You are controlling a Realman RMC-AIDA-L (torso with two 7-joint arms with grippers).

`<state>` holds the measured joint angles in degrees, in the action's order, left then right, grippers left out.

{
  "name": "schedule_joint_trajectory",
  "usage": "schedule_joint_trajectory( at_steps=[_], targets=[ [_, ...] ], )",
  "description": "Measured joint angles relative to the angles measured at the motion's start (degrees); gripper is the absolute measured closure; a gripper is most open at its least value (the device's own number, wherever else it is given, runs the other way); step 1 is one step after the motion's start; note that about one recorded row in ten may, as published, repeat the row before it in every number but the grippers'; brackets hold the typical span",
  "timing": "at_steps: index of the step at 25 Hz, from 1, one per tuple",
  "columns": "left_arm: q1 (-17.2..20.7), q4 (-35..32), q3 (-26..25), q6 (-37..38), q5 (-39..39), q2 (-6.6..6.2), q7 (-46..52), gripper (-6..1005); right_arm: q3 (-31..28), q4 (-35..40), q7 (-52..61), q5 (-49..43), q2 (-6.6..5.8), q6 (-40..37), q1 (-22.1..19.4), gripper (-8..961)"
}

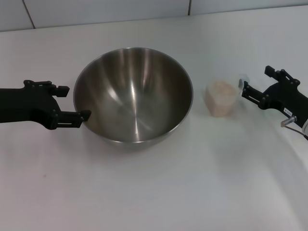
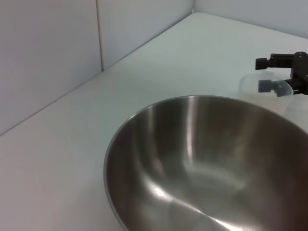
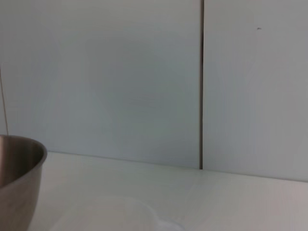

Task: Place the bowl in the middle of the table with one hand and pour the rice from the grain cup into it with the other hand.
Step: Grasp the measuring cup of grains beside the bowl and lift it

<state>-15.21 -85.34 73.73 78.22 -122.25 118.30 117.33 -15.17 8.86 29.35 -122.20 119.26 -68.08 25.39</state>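
Observation:
The steel bowl (image 1: pixel 132 96) stands upright and empty near the middle of the white table (image 1: pixel 159 192). My left gripper (image 1: pixel 74 102) is open just outside the bowl's left rim, its nearer finger touching the wall. The bowl fills the lower right of the left wrist view (image 2: pixel 202 163). The clear grain cup (image 1: pixel 221 98) holds pinkish rice (image 1: pixel 220 89) and stands right of the bowl. My right gripper (image 1: pixel 258 82) is open beside the cup's handle (image 1: pixel 243 78) and grips nothing. The cup (image 2: pixel 265 89) and the right gripper (image 2: pixel 281 73) show far off in the left wrist view. The cup's rim (image 3: pixel 125 211) shows faintly in the right wrist view.
A pale panelled wall (image 1: pixel 96 12) runs along the table's far edge. The bowl's side (image 3: pixel 17 183) shows in the right wrist view. White tabletop lies in front of the bowl and the cup.

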Motion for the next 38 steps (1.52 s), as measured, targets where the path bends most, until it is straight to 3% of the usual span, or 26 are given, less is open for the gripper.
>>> schedule_joint_trajectory(
  at_steps=[9,20,32,38],
  targets=[
    [0.0,-0.2,0.0,0.8,0.0,0.00,0.0,182,0.0,-2.6,-3.3,2.1,0.00,-0.2,0.3,211],
    [0.0,-0.5,0.0,1.3,0.0,-0.09,0.0,183,0.0,-5.3,-8.7,4.6,0.01,-0.3,0.0,639],
    [-0.3,-0.5,0.0,1.3,0.0,-0.09,0.0,183,0.0,-5.3,-8.8,5.7,0.01,-2.9,-0.4,880],
    [-0.3,-0.5,0.0,1.3,0.0,-0.10,0.1,183,0.0,-6.3,-13.0,10.4,0.03,-13.6,-1.7,939]
  ],
)
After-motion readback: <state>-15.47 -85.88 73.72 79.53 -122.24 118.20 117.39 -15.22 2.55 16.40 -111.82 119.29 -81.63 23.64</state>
